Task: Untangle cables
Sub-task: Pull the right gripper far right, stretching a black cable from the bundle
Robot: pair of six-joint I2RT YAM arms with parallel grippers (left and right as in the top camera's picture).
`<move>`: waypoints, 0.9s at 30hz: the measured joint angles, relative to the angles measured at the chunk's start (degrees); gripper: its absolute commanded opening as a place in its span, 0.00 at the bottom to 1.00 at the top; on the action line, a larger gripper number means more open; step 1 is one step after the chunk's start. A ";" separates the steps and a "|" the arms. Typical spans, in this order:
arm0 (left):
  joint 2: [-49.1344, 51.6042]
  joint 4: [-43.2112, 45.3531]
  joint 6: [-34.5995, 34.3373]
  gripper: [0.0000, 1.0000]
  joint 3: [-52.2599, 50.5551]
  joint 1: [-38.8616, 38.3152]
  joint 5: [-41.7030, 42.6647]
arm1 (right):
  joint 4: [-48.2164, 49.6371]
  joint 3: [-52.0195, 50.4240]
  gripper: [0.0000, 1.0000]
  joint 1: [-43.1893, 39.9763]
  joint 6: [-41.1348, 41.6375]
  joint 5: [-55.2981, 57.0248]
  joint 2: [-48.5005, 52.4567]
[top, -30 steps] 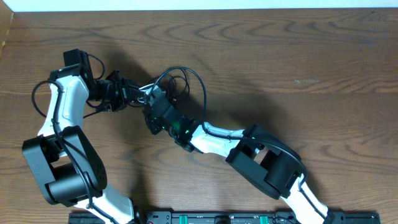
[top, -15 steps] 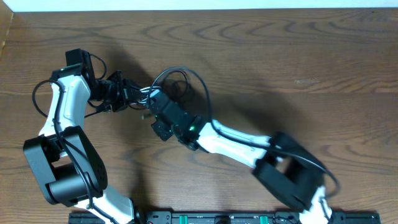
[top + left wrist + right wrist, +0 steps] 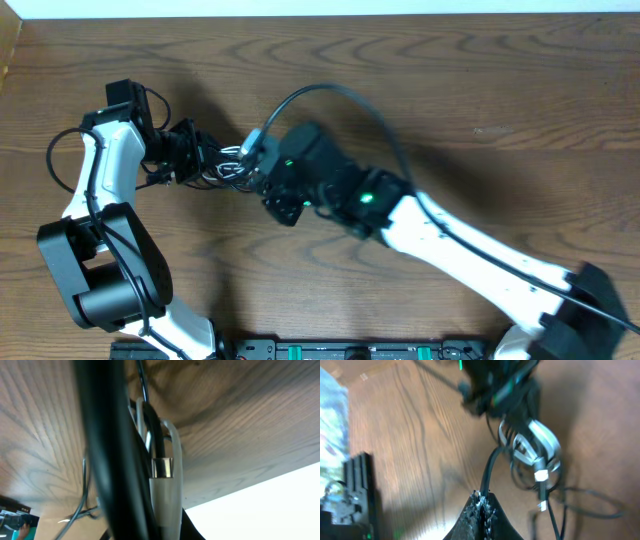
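Note:
The cables [image 3: 226, 166] are a small knot of black and white cord between my two grippers at the table's left-middle. My left gripper [image 3: 205, 158] is shut on that knot. In the left wrist view, thick black strands [image 3: 112, 460] and a white cord with a metal plug [image 3: 163, 467] fill the frame. My right gripper [image 3: 484, 496] is shut on a single black cable [image 3: 491, 466] that leads up toward the bundle [image 3: 535, 447]. In the overhead view, the right gripper [image 3: 257, 148] sits just right of the knot. A wide black loop [image 3: 335, 90] arcs away over the right arm.
The wooden table [image 3: 500, 100] stretches away right and behind. My right arm [image 3: 450, 245] lies diagonally from the bottom right. The left arm's base [image 3: 240, 351] stands at the lower left. A black rail [image 3: 350, 350] runs along the front edge.
My right gripper has closed on a black cable and drawn it right and up. The loop has opened much wider, and the right arm has stretched out. The left gripper has stayed put.

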 measured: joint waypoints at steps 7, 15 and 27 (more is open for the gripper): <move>0.00 -1.68 0.48 0.08 0.00 0.00 -2.64 | 0.04 0.00 0.01 -5.20 -2.69 -2.38 -10.01; 0.00 -1.86 3.76 0.08 0.00 0.00 -4.46 | 0.00 0.02 0.01 -10.86 -3.52 -3.41 -18.67; 0.00 -2.49 6.45 0.08 0.00 0.00 -10.38 | -5.66 0.02 0.01 -21.16 -3.89 -3.17 -30.32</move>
